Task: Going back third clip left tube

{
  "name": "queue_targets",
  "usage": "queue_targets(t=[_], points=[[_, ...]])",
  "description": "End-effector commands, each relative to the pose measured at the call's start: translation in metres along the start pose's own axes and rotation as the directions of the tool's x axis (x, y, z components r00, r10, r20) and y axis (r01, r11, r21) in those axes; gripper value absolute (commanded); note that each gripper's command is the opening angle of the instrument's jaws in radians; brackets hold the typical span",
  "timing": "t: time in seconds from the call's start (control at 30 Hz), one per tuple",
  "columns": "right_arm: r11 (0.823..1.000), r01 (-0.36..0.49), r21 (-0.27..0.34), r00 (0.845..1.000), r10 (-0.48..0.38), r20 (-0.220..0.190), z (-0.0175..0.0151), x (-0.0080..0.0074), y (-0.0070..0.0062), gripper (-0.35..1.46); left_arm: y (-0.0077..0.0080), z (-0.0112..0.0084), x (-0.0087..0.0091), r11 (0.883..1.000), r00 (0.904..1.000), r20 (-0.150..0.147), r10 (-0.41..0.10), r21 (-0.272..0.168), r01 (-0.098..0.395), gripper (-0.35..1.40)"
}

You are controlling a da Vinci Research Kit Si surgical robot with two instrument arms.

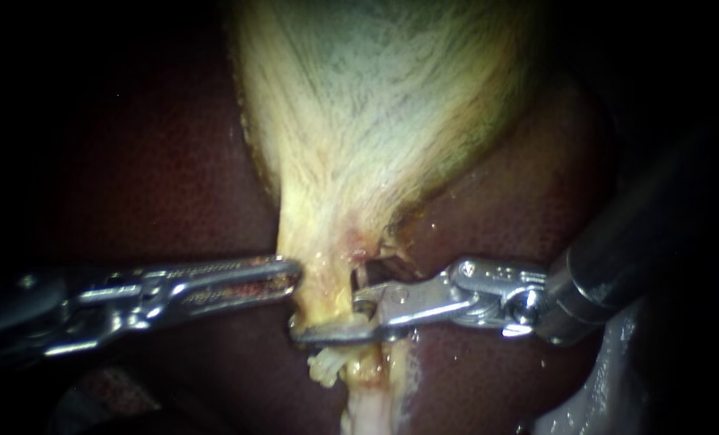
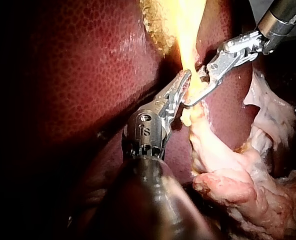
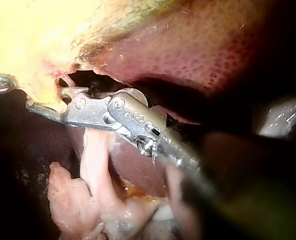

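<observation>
Steel right instrument (image 1: 331, 318) jaws spread, straddling pale tube (image 1: 369, 407) under gallbladder (image 1: 376, 105) | left instrument (image 1: 291, 274) jaws pinch gallbladder edge | step, likely: withdrawal | next: pull straight back, clearing tube.

The pale gallbladder (image 1: 376, 105) narrows downward to a thin yellow neck, with dark red liver (image 1: 150, 161) on both sides of it. The left instrument's end effector (image 1: 291, 274) reaches in level and its tip meets the neck's left edge. The right instrument's end effector (image 1: 327, 306) comes in from the neck's other side. Its jaws stand apart astride the neck's lowest part, one above and one below, with a dark gap beside the upper one. Below the neck a pale tube (image 1: 367, 403) runs on downward, and a small frayed knob of tissue (image 1: 326, 368) hangs just left of it.
</observation>
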Motion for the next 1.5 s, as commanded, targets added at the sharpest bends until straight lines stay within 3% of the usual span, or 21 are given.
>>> queue_targets(t=[0.03,0.17,0.33,0.47,0.87,1.2,1.5], points=[[1.0,0.0,0.0,1.0,0.0,0.0,0.0,0.0,0.0,-0.33,0.0,0.0,0.0,1.0,1.0,0.0,0.0,0.001,0.0,-0.35],[1.0,0.001,0.0,1.0,-0.001,0.0,0.0,-0.0001,0.0,-0.25,0.0,0.0,0.0,1.0,1.0,0.0,0.0,0.001,0.0,-0.35],[1.0,0.013,-0.005,1.0,-0.013,-0.001,0.0003,-0.0002,0.0001,0.34,0.0,-0.0001,0.0,1.0,1.0,0.0,0.0,0.001,0.0,-0.35],[0.997,0.066,-0.03,0.998,-0.066,-0.006,0.0005,-0.0001,0.0003,0.51,0.0,-0.0001,0.0,1.0,1.0,0.0,0.0,0.001,0.0,-0.35],[0.993,0.088,-0.073,0.996,-0.089,-0.013,-0.0022,-0.0013,0.0015,0.56,0.0,-0.0005,0.0,1.0,1.0,-0.001,0.0,0.002,0.0,-0.35],[0.988,0.131,-0.082,0.991,-0.132,-0.012,-0.0082,-0.0024,-0.0008,0.58,0.0002,-0.0006,0.0,1.0,1.0,-0.002,0.0,0.004,0.0,-0.35],[0.961,0.254,-0.113,0.967,-0.256,-0.004,-0.0133,-0.0004,-0.0016,0.58,0.0005,-0.0005,0.0,1.0,1.0,-0.001,0.001,0.002,-0.001,-0.35]])
